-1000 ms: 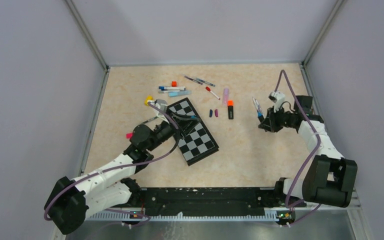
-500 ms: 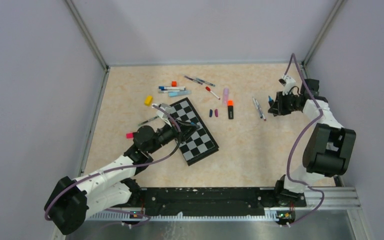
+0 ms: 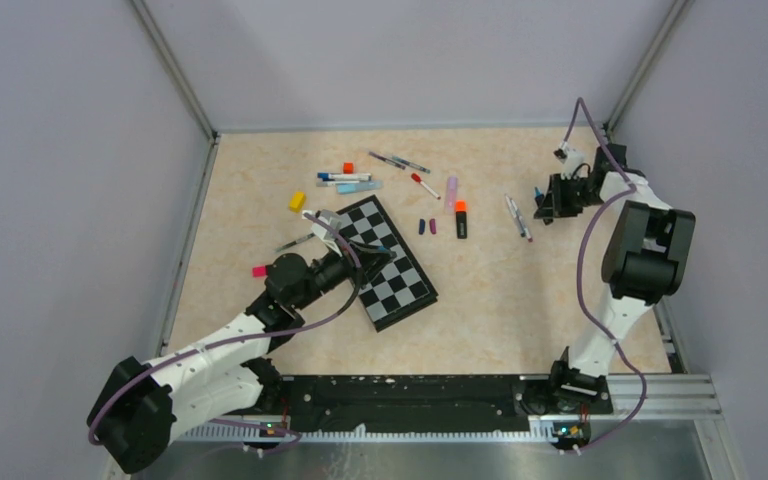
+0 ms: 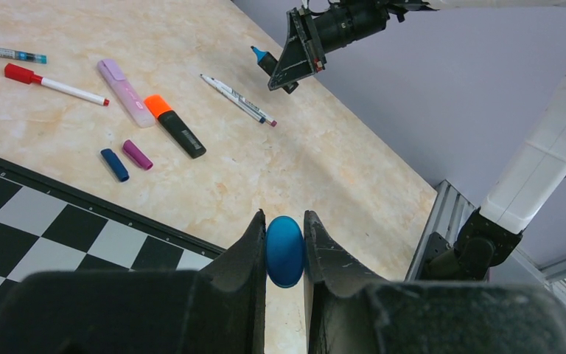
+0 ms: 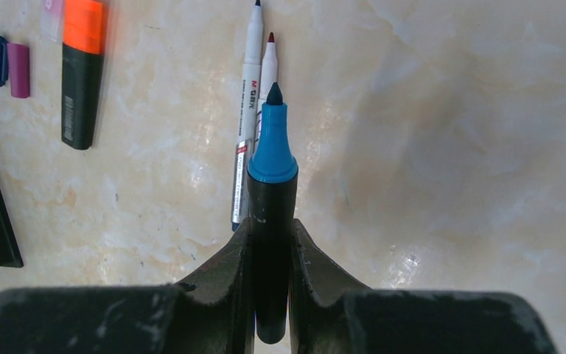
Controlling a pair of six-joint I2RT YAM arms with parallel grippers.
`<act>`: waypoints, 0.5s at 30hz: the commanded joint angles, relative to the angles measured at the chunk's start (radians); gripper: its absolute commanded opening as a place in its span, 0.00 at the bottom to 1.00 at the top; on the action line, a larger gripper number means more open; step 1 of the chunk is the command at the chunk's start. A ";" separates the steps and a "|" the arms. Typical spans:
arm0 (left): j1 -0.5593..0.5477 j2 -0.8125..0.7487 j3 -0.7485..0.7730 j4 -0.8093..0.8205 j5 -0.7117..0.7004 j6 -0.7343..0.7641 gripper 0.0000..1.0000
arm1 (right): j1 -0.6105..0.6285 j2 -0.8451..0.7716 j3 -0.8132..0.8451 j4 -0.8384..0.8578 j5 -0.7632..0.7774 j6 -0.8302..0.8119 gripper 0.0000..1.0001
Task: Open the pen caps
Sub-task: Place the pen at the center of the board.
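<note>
By the chessboard [image 3: 385, 262], the left gripper [image 4: 285, 221] is clenched on a freed blue cap [image 4: 285, 254]. Just right of the chessboard lie a loose dark blue cap [image 4: 115, 164] and a purple cap [image 4: 138, 155]. Beyond them, the orange highlighter [image 3: 461, 220], lilac highlighter [image 3: 452, 188] and red-capped pen [image 4: 21, 73] look unopened. Far right, the right gripper [image 5: 271, 225] grasps a bare-tipped blue marker [image 5: 272, 147].

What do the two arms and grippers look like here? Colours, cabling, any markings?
The left arm and right arm match: white links, bulky black joints, and a loose purple cable along each. The left gripper and right gripper are matte black, each with two tapered fingers. No markings are legible.
</note>
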 commanded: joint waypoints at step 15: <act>0.012 0.057 0.026 0.030 0.012 0.020 0.00 | -0.004 0.152 0.122 -0.065 -0.022 0.018 0.22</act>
